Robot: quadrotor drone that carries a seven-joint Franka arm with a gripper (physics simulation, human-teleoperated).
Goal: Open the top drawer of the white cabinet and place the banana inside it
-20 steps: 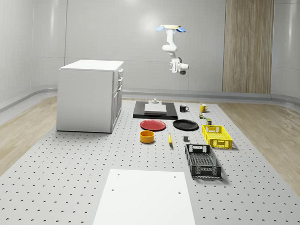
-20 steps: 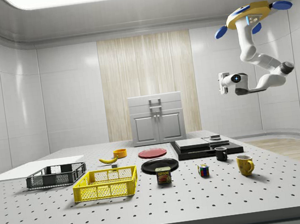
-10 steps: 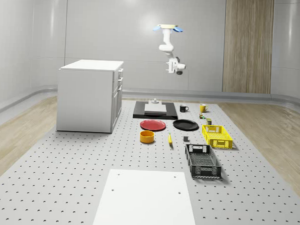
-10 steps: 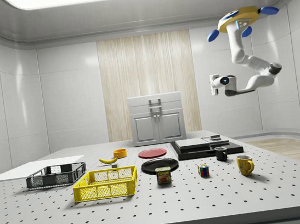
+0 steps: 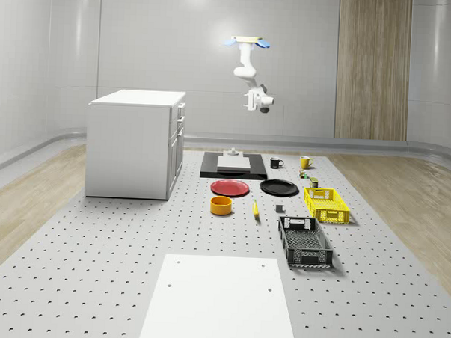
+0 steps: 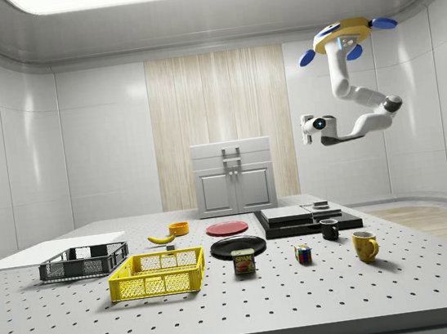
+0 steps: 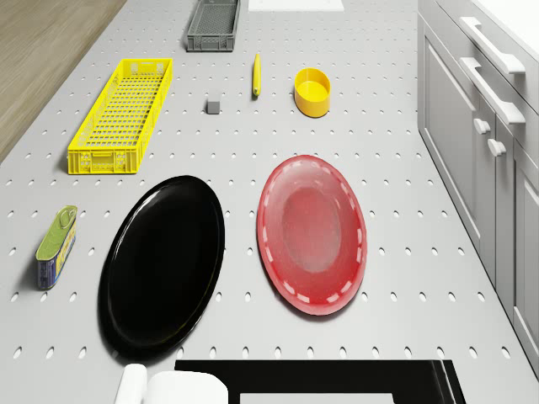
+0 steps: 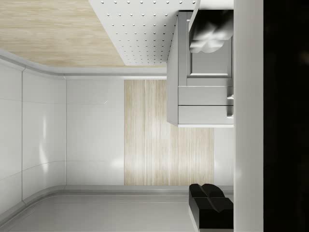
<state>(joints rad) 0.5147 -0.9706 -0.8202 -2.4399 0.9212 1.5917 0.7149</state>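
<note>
The white cabinet (image 5: 137, 143) (image 6: 235, 178) stands on the table at the whole-scene view's left, with its drawers shut (image 7: 493, 67). The banana (image 5: 255, 209) (image 6: 161, 238) (image 7: 256, 74) lies on the table between an orange bowl and a small grey block. My drone (image 5: 246, 41) (image 6: 342, 36) hovers high over the table's far part, near the black slab. The arm hangs below it, and my gripper (image 5: 251, 103) (image 6: 306, 130) (image 8: 210, 116) points toward the cabinet (image 8: 203, 101), far from it and empty. Its dark fingers (image 8: 210, 198) stand apart, so it is open.
On the table are a red plate (image 5: 231, 188), a black plate (image 5: 278, 188), an orange bowl (image 5: 221, 205), a yellow basket (image 5: 326, 204), a black basket (image 5: 305, 241), a black slab (image 5: 234, 166), two mugs, a can (image 7: 56, 247) and a white board (image 5: 220, 300).
The drone with its arm has shifted to the whole-scene view's left and the side view's left, closer to the cabinet. The things on the table have not moved.
</note>
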